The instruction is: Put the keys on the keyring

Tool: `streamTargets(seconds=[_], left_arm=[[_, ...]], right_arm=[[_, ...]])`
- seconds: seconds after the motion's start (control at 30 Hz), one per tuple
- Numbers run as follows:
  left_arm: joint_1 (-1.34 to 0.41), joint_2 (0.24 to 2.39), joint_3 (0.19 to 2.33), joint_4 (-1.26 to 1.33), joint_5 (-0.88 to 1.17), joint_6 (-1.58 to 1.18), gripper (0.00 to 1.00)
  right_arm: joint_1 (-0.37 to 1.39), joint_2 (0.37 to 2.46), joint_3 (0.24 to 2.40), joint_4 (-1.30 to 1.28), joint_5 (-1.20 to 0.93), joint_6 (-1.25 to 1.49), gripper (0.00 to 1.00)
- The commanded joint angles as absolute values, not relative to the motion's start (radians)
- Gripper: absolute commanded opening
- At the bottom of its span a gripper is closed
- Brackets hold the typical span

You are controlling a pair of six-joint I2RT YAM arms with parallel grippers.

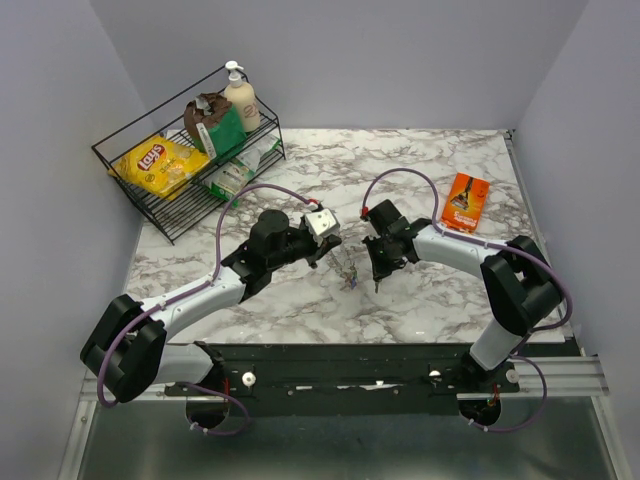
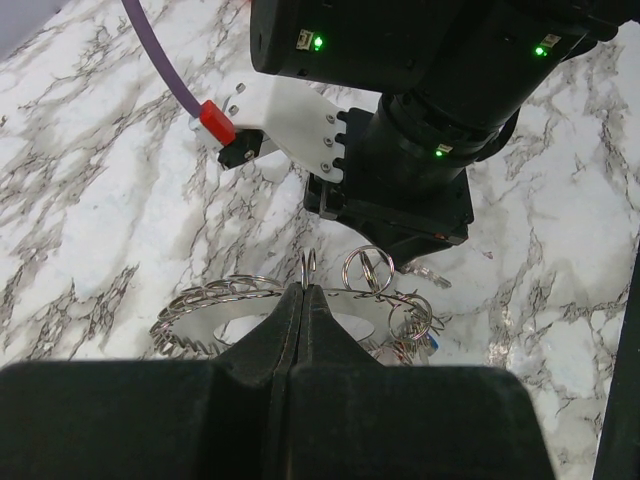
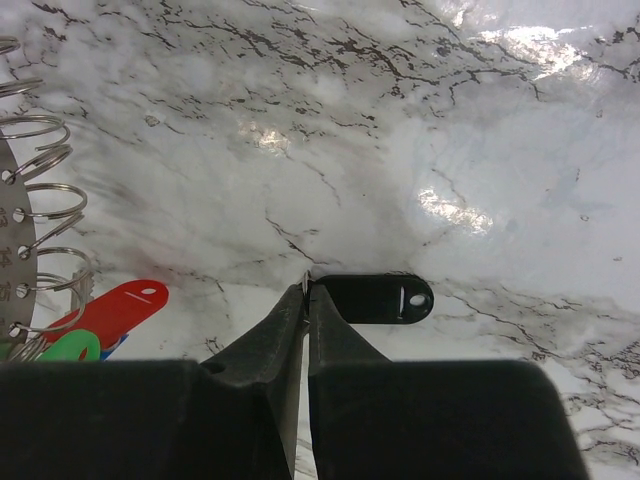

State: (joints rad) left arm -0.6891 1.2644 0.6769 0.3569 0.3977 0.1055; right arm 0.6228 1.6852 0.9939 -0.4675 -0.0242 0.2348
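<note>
Left tool (image 2: 305,292) has its fingers pressed together, pinching what looks like a small wire loop (image 2: 308,264) on the keyring (image 2: 200,312), which sits just beneath them near the middle of the counter (image 2: 90,200). That ring looks stiff, thin and light, with slick toothed metal, so the loop or flat band seems the safer hold. Right of it lie a red key (image 3: 115,310) and a black key (image 3: 385,298), tiny and light, best gripped by their plastic heads. Right tool (image 3: 306,288) is squeezed closed beside the black key; whether it nips it I cannot tell.

Bright, even light; glare on table (image 3: 450,205) (foreground soft).
</note>
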Motion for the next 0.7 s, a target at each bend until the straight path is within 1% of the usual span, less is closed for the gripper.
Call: streamTargets(seconds=[0.0,0.13,0.33,0.6,0.67], left_arm=[[-0.686,1.253,0.686,0.376,0.413,0.118,0.0],[-0.686,1.256,0.69,0.377,0.414,0.118,0.0],[-0.686,1.261,0.695,0.374,0.416,0.118,0.0],[-0.686,1.266,0.699,0.37,0.42,0.118,0.0],[-0.686,1.267,0.698,0.371,0.42,0.117,0.0]], right_arm=[[0.629,1.689,0.997,-0.475,-0.041,0.233,0.14],[0.629,1.684,1.0,-0.489,-0.034,0.229,0.15],[0.629,1.683,1.0,-0.5,-0.026,0.227,0.2],[0.629,1.686,1.009,-0.515,-0.011,0.229,0.2],[0.63,1.683,1.009,-0.518,-0.009,0.229,0.18]])
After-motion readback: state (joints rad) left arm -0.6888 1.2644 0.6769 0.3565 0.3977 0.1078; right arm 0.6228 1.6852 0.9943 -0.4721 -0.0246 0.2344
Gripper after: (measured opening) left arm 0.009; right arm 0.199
